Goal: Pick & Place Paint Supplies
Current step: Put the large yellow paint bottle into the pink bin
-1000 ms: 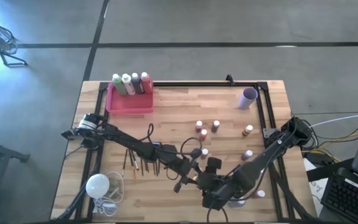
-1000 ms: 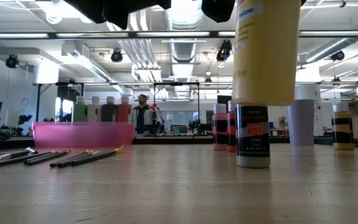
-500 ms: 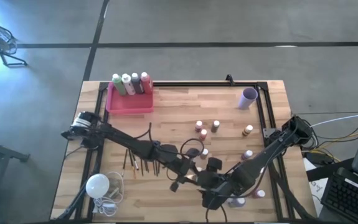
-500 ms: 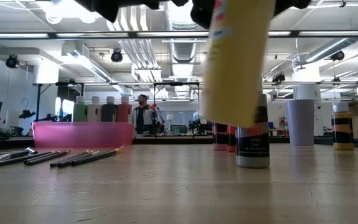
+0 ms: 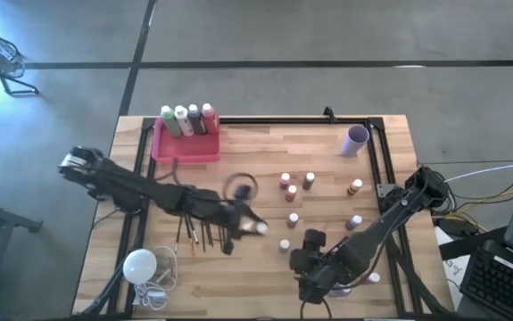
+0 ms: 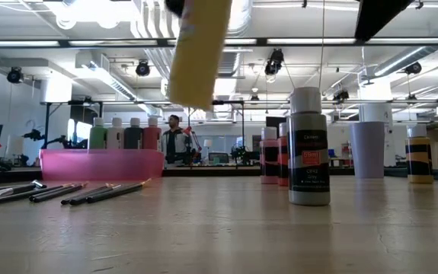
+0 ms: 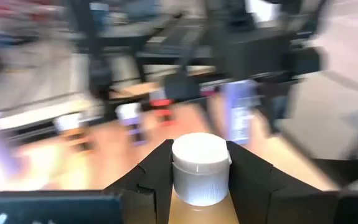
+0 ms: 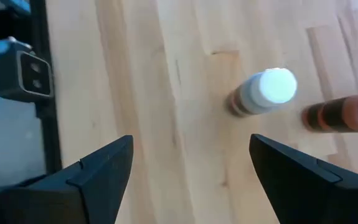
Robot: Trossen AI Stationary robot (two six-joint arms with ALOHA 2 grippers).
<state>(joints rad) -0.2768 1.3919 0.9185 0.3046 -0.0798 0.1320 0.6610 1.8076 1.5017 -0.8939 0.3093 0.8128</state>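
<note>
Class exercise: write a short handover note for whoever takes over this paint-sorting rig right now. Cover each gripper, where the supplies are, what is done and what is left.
Left gripper: shut on the yellow bottle, carried above the table's middle.
Right gripper: open, empty, near the table's front right.
Pink tray, back left: four bottles stand along its back edge. That much is done.
Left: several small bottles stand loose on the right half; brushes lie near the front left. The purple cup stands back right.
Next, probably: set the yellow bottle in the tray.
</note>
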